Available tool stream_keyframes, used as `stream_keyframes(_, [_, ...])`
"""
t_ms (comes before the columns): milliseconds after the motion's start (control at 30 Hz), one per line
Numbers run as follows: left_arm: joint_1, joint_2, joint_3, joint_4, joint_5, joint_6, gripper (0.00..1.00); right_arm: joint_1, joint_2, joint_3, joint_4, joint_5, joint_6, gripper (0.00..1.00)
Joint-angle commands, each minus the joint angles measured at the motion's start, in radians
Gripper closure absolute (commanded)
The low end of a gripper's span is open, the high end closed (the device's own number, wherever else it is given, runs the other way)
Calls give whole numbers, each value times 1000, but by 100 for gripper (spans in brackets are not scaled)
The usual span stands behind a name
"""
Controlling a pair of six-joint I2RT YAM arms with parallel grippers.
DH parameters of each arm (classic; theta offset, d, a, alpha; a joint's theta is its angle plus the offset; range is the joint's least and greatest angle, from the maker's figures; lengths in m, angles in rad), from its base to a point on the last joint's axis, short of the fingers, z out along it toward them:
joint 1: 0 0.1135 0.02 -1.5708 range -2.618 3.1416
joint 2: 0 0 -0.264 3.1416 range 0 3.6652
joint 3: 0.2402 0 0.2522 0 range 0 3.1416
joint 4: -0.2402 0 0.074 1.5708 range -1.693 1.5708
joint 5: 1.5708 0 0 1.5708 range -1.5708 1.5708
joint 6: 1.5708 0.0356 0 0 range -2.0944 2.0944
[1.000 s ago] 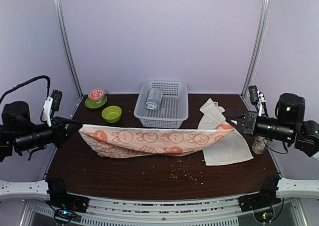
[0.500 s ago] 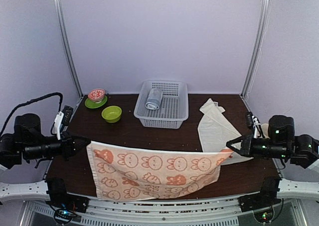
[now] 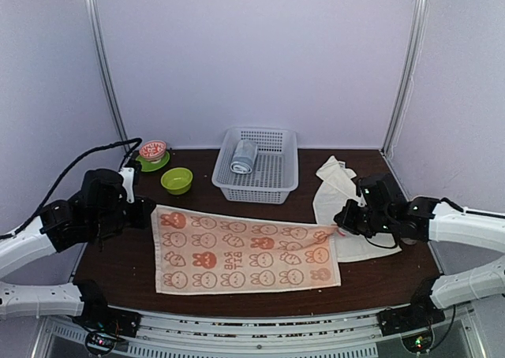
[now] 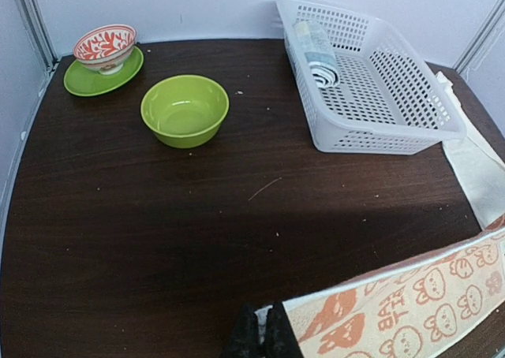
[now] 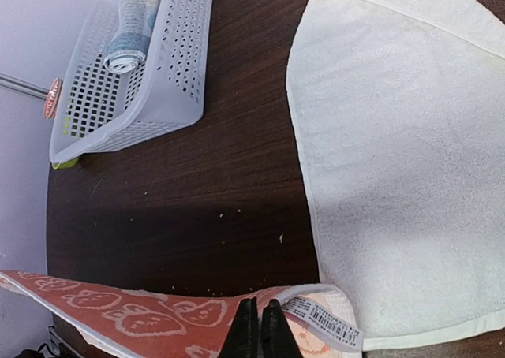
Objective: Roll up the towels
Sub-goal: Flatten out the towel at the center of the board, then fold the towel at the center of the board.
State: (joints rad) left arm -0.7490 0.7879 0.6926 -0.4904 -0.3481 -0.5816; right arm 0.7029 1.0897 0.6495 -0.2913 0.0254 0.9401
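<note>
The pale peach towel (image 3: 246,250) with orange bunny prints hangs from both grippers over the near half of the table. My left gripper (image 3: 151,210) is shut on its far left corner (image 4: 293,309); the gripper (image 4: 257,338) shows at the bottom of the left wrist view. My right gripper (image 3: 340,229) is shut on the far right corner, beside a barcode tag (image 5: 327,322); it (image 5: 259,326) pinches the hem. The cream-white towel (image 3: 346,208) lies crumpled flat at the right, its near left edge under the peach towel's corner (image 5: 394,145).
A white plastic basket (image 3: 258,165) at the back centre holds a grey-blue rolled towel (image 3: 244,156). A lime-green bowl (image 3: 177,180) and a red-patterned bowl (image 3: 153,149) on a green saucer (image 3: 147,165) stand back left. Crumbs dot the dark wood.
Both arms swung the hanging peach towel toward the front, then lowered it forward, its far edge still held up. Both grippers came down toward the table, still holding its far corners.
</note>
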Motion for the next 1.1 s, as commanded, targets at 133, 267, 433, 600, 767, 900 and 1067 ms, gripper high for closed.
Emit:
stream_keyframes(133, [79,156,-21,257,36,51,100,-70,250,109,183,-11,-52,100])
stream_keyframes(267, [80,171,-39,292,43,64,100,-71,300,145,187,-19,-72,100])
stream_keyframes(433, [80,57,-149,293,68,54,100,-71,273,117,170,-40,-88,100])
stream_keyframes(600, [80,-87,-305,275,137,-68,100,-68,180,9,169,-60,-68,100])
stream_keyframes(767, [80,-204,-378,214,172,-149,100,-64,93,-76,146,-79,-52,100])
stream_keyframes(900, [80,-290,-390,129,161,-175,100,-63,38,-123,121,-80,-54,100])
stream_keyframes(1067, [80,-330,-403,93,178,-204,100,-51,23,-181,145,-103,-34,100])
